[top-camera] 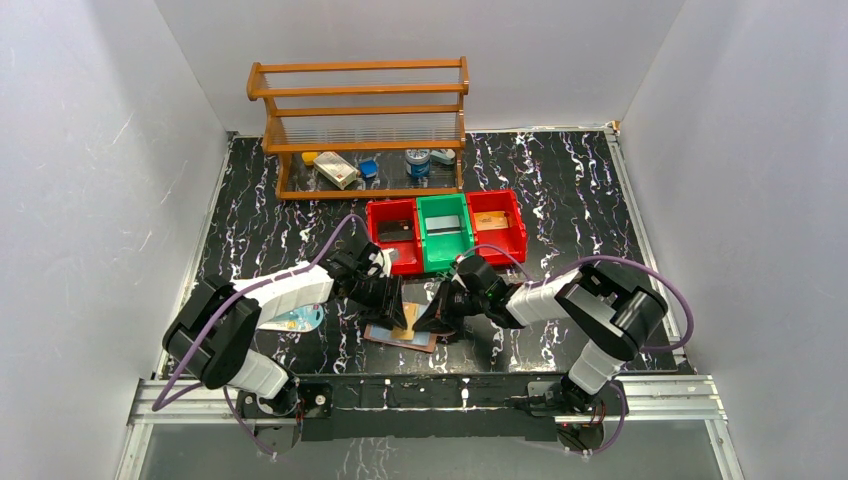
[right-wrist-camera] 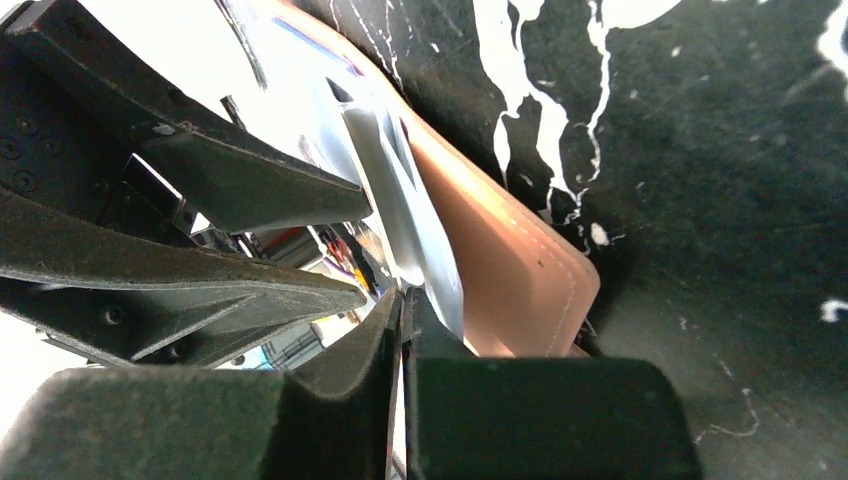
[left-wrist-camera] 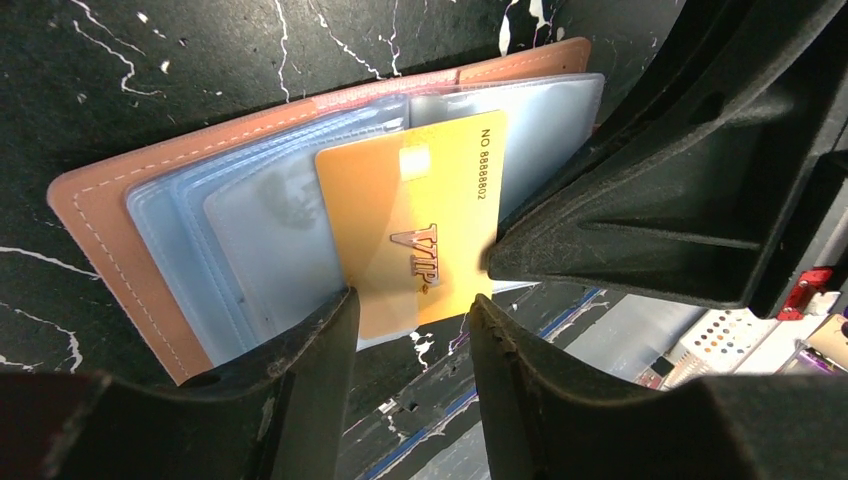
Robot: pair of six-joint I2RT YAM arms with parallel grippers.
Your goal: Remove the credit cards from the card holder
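One orange card (left-wrist-camera: 410, 230) marked VIP sticks partway out of the clear pockets (left-wrist-camera: 260, 230) of the wallet (left-wrist-camera: 100, 230). The wallet lies open and flat on the black marbled table (left-wrist-camera: 150, 60), near the front edge, between my two arms. My left gripper (left-wrist-camera: 410, 322) stands about half open with the card's free end between the fingertips; can't tell if it actually grips. My right gripper (right-wrist-camera: 400, 312) is closed, with its tips at the pockets' edge beside the card. A row of red and green bins (top-camera: 422, 232) sits just behind.
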